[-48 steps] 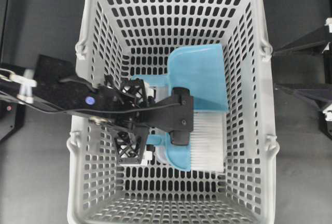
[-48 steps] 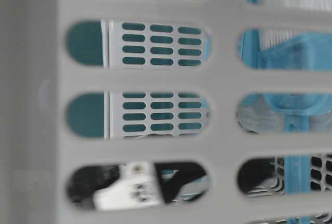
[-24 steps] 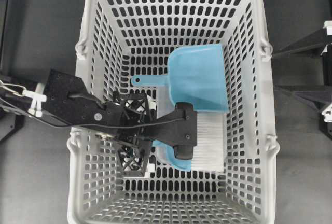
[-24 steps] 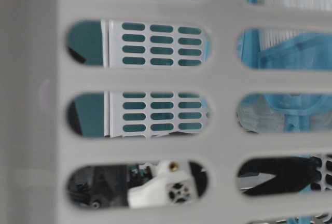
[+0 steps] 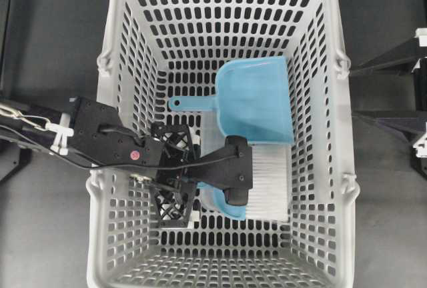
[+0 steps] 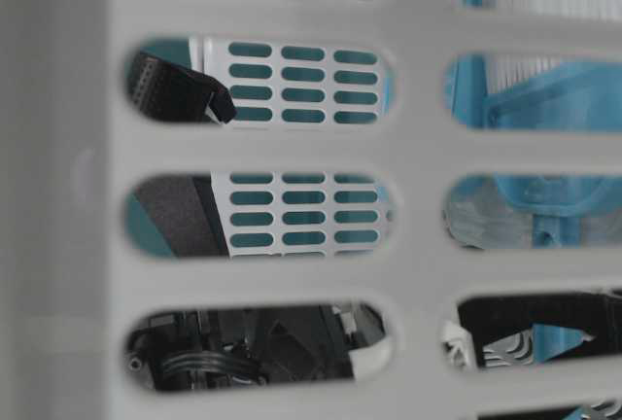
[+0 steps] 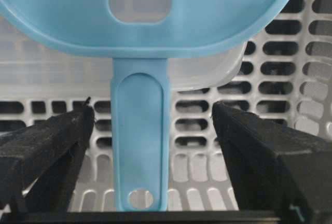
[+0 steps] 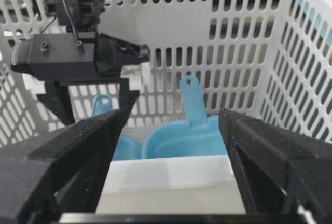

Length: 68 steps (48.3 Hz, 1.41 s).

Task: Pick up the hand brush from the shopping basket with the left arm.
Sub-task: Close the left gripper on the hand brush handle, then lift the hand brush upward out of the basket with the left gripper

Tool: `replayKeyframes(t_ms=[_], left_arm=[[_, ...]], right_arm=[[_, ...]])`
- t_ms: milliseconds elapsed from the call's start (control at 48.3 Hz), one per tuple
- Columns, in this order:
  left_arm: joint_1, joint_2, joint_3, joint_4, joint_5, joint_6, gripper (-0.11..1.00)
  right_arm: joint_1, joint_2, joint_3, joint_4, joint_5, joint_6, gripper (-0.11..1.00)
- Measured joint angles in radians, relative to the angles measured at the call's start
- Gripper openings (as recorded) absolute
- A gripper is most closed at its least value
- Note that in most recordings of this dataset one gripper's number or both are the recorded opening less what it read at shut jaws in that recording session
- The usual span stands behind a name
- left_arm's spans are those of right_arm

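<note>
Overhead: hand brush (image 5: 267, 185) body and handle mostly hidden under left arm (image 5: 223, 171). Table-level: shopping basket (image 6: 418, 148) wall blurred, fills frame, contents seen only thru slots. Left wrist: brush head cut off at top edge.

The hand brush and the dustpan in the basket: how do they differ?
The hand brush has wide white bristles; the dustpan has none, only an open scoop. The left gripper has its open fingers on either side of the brush's thin handle; the dustpan lies untouched. Both are light blue plastic with a hang hole.
</note>
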<state>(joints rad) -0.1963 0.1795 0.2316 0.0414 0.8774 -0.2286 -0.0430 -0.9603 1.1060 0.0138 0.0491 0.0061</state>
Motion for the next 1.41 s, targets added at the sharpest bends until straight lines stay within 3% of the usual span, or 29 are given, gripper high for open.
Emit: replayKeyframes(t_ms=[124, 207, 352, 1015, 1409], left_arm=[[0.000, 0.000, 0.000, -0.002, 0.000, 0.000, 0.80], [0.002, 0.000, -0.002, -0.002, 0.000, 0.000, 0.71], [-0.005, 0.000, -0.006, 0.000, 0.006, 0.012, 0.29], [-0.008, -0.008, -0.006, -0.002, -0.008, 0.020, 0.29], [-0.018, -0.204, -0.040, 0.000, -0.006, 0.026, 0.29]], right_arm=[[0.000, 0.000, 0.000, 0.000, -0.002, 0.002, 0.72], [0.000, 0.000, 0.002, 0.000, 0.000, 0.002, 0.72], [0.000, 0.000, 0.003, 0.000, -0.002, 0.003, 0.72], [0.000, 0.000, 0.018, 0.003, -0.002, 0.006, 0.72], [0.000, -0.009, 0.031, 0.005, -0.003, 0.049, 0.72]])
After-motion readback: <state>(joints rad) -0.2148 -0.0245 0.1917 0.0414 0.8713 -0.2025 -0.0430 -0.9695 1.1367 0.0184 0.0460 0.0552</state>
